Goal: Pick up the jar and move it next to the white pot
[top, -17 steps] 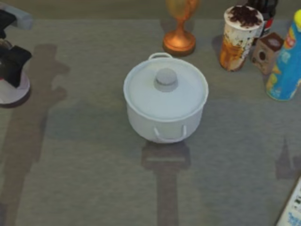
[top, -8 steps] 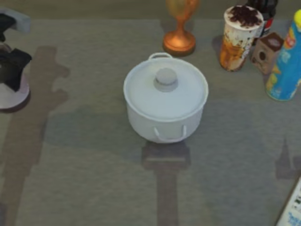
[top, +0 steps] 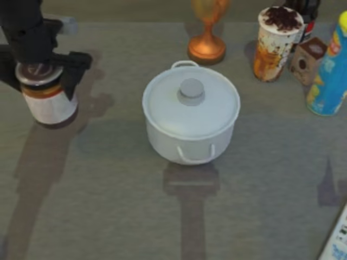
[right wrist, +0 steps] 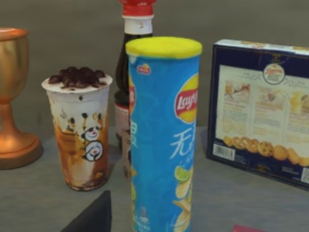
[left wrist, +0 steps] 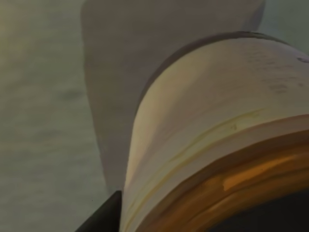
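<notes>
Over at the left side of the worktop (top: pixel 108 216), the left claw (top: pixel 40 67) is clamped around the top of the jar (top: pixel 47 97), a black finger showing on either side of the dark lid, so the jar is firmly in its hold. The jar stands upright, its long axis running straight up and down, and the left wrist view is filled with its pale label and orange-brown band. Whether its base sits on the cloth or hangs just clear of it I cannot tell. What matters for the coming move is direction: the white pot (top: pixel 191 116) sits in the middle of the worktop, well apart from the jar and off toward the right of it, with bare cloth between them. The left arm is plainly the nearer one and has the job. To my eye a sideways carry rightward would bring the jar alongside the pot's left wall. The right arm's claw is nowhere visible from above.
</notes>
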